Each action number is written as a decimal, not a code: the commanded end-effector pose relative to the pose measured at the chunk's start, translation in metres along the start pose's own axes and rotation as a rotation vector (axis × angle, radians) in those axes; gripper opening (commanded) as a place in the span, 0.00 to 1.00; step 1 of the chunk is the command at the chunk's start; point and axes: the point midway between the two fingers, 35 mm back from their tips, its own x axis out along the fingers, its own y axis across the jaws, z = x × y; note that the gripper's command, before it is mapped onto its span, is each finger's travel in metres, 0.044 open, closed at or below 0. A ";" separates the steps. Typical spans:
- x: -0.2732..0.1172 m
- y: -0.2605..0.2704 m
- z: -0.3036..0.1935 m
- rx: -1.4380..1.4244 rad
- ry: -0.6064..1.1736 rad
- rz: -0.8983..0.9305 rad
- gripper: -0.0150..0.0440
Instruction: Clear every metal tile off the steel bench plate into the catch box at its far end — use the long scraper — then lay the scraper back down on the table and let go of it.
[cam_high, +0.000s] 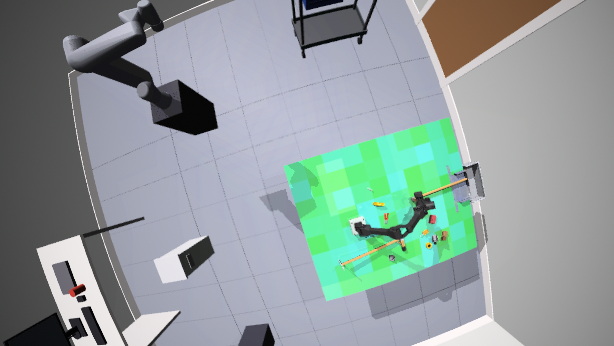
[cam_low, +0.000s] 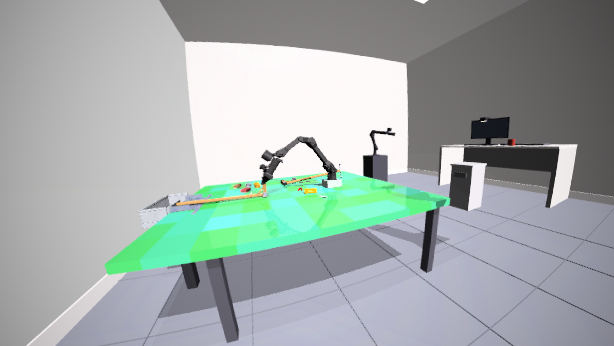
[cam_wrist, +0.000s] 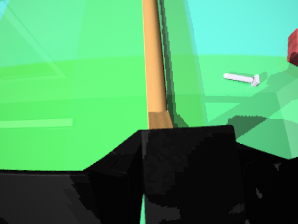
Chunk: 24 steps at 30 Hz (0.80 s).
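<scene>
My gripper (cam_high: 416, 199) (cam_low: 264, 192) (cam_wrist: 166, 135) is shut on the long scraper's grip, low over the table. The scraper's orange-brown handle (cam_high: 442, 189) (cam_low: 225, 199) (cam_wrist: 154, 65) runs from the fingers out across the grey steel plate (cam_high: 458, 189) at the table edge. Its far end reaches the near side of the catch box (cam_high: 481, 186) (cam_low: 151, 216); its blade cannot be made out there. The box is grey and open-topped, beyond the plate. No metal tile can be made out on the plate or in the box at this size. In the wrist view the fingers hide the grip.
A second long wooden-handled tool (cam_high: 370, 253) (cam_low: 312, 177) lies on the arm's other side. Red block (cam_high: 432, 219) (cam_wrist: 293, 47), yellow item (cam_high: 378, 204) (cam_low: 310, 191), red-handled tool (cam_high: 386, 217) and several small parts lie around the arm. A pale bolt (cam_wrist: 241, 78) lies right of the handle.
</scene>
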 end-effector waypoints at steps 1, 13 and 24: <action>0.000 0.000 0.001 -0.001 -0.004 0.000 0.25; -0.009 0.002 -0.005 -0.001 -0.005 0.001 0.25; -0.019 0.003 -0.013 -0.001 -0.005 0.001 0.25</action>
